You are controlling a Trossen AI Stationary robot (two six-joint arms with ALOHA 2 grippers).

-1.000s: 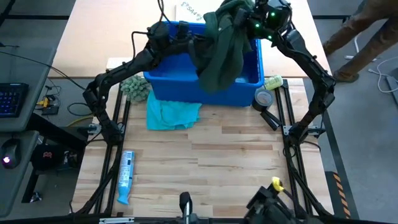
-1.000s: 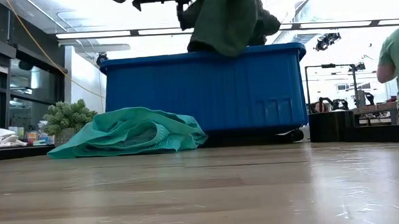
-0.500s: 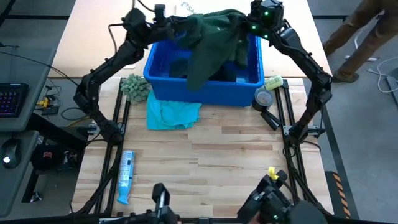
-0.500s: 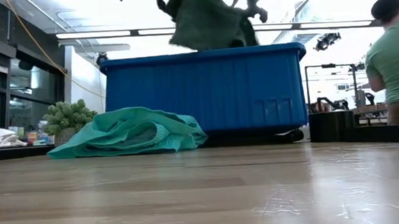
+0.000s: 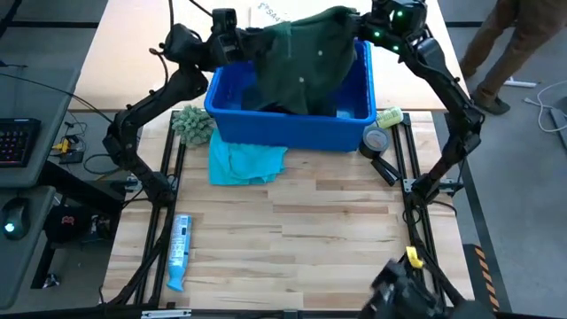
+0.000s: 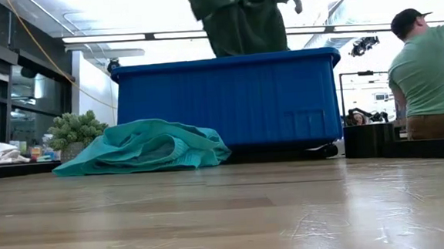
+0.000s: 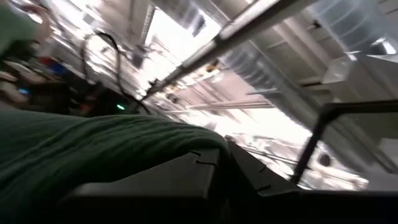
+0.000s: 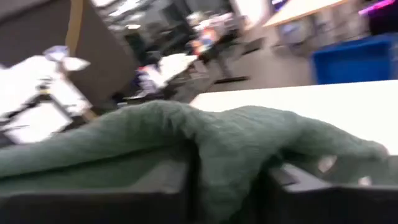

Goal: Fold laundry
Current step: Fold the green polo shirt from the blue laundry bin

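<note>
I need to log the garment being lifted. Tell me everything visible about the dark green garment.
The dark green garment is soft, matte cloth, hanging spread out and rumpled above the blue bin, its lower edge dipping inside. It is stretched between the left gripper and the right gripper, both clamped on its upper edge. From table height it shows as a drooping fold above the bin's rim. No tag or print is visible.

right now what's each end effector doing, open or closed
Left end effector: closed on the dark green garment, above the blue bin.
Right end effector: closed on the same garment.
</note>
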